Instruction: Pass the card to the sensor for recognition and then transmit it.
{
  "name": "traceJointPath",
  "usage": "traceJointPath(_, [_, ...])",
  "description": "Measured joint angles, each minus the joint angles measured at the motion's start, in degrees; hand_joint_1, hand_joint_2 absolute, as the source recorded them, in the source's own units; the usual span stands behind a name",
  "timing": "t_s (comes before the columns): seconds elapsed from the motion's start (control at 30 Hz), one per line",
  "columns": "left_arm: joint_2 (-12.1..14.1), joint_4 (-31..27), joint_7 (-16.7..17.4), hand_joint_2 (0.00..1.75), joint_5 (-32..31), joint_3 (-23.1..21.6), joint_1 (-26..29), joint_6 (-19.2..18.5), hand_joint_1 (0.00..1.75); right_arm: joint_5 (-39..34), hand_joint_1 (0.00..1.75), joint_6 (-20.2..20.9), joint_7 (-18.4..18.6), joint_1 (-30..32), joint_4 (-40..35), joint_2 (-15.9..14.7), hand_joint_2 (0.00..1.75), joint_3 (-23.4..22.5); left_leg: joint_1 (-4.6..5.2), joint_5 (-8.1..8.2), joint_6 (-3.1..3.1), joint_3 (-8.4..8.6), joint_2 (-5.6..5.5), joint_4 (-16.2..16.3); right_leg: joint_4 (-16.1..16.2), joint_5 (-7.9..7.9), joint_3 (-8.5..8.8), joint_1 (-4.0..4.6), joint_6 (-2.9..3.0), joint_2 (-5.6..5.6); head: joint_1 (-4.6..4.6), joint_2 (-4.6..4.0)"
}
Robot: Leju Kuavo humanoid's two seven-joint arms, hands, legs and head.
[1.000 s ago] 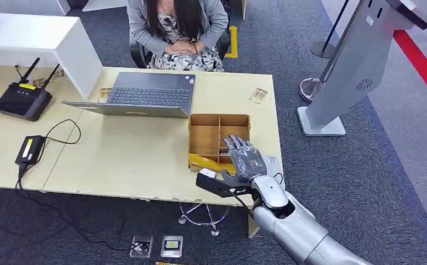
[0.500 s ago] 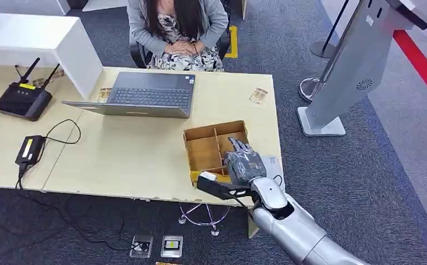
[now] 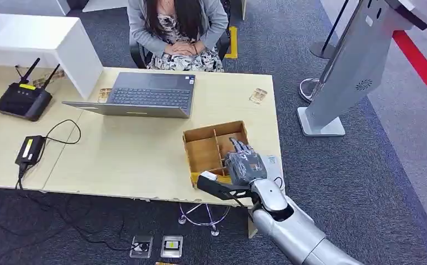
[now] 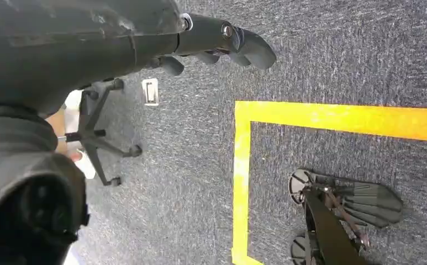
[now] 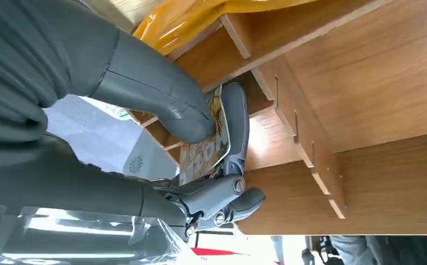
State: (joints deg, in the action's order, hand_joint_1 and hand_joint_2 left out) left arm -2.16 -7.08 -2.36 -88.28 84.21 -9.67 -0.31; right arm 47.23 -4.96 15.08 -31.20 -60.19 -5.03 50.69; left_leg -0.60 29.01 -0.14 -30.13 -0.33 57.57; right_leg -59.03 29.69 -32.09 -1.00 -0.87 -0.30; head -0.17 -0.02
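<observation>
Early in the task, by the look of it. Right hand (image 3: 245, 165) down in the near compartment of the wooden divided box (image 3: 203, 154) on the surface (image 3: 133, 149), thumb and a finger clamped on the patterned card (image 5: 205, 148) (card not yet clear of the box). Nothing presented to a sensor so far, none identifiable here; recognition and handover both left. Left hand (image 4: 222, 47) hanging over the carpet (image 4: 332, 61), fingers loosely curled, nothing in them.

The card (image 5: 205, 144), printed with a colourful pattern, stands on edge inside the wooden tray (image 3: 201, 150), pinched by the right hand (image 3: 243, 164).
</observation>
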Motion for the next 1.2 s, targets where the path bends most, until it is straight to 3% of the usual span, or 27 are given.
traceJointPath(0.2, [0.0, 0.0, -0.9, 0.00, -1.1, 0.0, 0.0, -1.0, 0.00, 3.5, 1.75, 1.5, 1.5, 0.1, -6.0, -0.8, 1.75, -2.2, 0.00, 0.00, 0.00, -0.02, 0.02, 0.0, 0.0, -0.03, -0.01, 0.00, -0.02, 0.02, 0.00, 0.00])
traceJointPath(0.6, [0.0, 0.0, -1.9, 0.00, -1.5, 0.0, 0.0, -2.6, 0.00, 9.1, 1.75, 5.2, 0.9, -3.1, -22.7, -1.8, 1.75, -6.4, -0.01, 0.00, 0.00, -0.03, 0.02, 0.0, 0.0, -0.03, -0.02, 0.01, -0.01, 0.02, 0.00, 0.00])
traceJointPath(0.97, [0.1, 0.0, -1.5, 0.00, -0.5, -0.1, 0.1, -2.0, 0.00, 4.0, 1.75, 2.7, -2.0, -6.1, -22.2, -0.7, 1.75, -5.5, -0.03, 0.00, 0.00, -0.35, 0.01, 0.0, -0.1, -0.03, -0.03, 0.01, -0.01, 0.00, 0.00, 0.00])
traceJointPath(1.03, [0.6, -0.2, 0.9, 0.00, 6.2, -1.1, 0.7, -0.5, 0.00, -3.9, 1.75, -1.7, -1.3, -9.8, -18.2, 0.5, 1.75, -3.1, -0.10, -0.02, -0.03, -0.26, 0.08, 0.0, 0.0, -0.04, -0.11, 0.08, 0.00, 0.01, -0.04, 0.00])
traceJointPath(1.07, [1.0, -0.5, 2.2, 0.00, 13.0, -2.8, 1.0, 0.5, 0.00, -7.9, 1.75, -4.0, -0.9, -11.9, -15.8, 0.8, 1.75, -1.2, -0.12, -0.03, -0.04, -0.23, 0.07, 0.0, 0.0, -0.04, -0.13, 0.11, 0.00, 0.01, 0.04, 0.00])
traceJointPath(1.13, [1.8, -1.2, 3.8, 0.00, 36.6, -11.2, 1.9, 1.9, 0.00, -8.9, 1.75, -6.1, -1.6, -14.7, -11.1, 1.5, 1.75, 2.0, -0.15, -0.06, -0.09, -0.22, -0.05, 0.0, 0.0, -0.04, -0.14, 0.14, 0.01, -0.08, 0.02, 0.00])
traceJointPath(1.2, [2.1, -1.4, 4.0, 0.00, 68.2, -23.0, 2.9, 2.3, 0.00, -5.5, 1.75, -5.5, -3.1, -15.4, -7.0, 3.2, 1.75, 2.1, -0.14, -0.10, -0.14, -0.29, -0.18, 0.0, 0.0, -0.04, -0.18, 0.15, 0.01, -0.24, 0.02, 0.00])
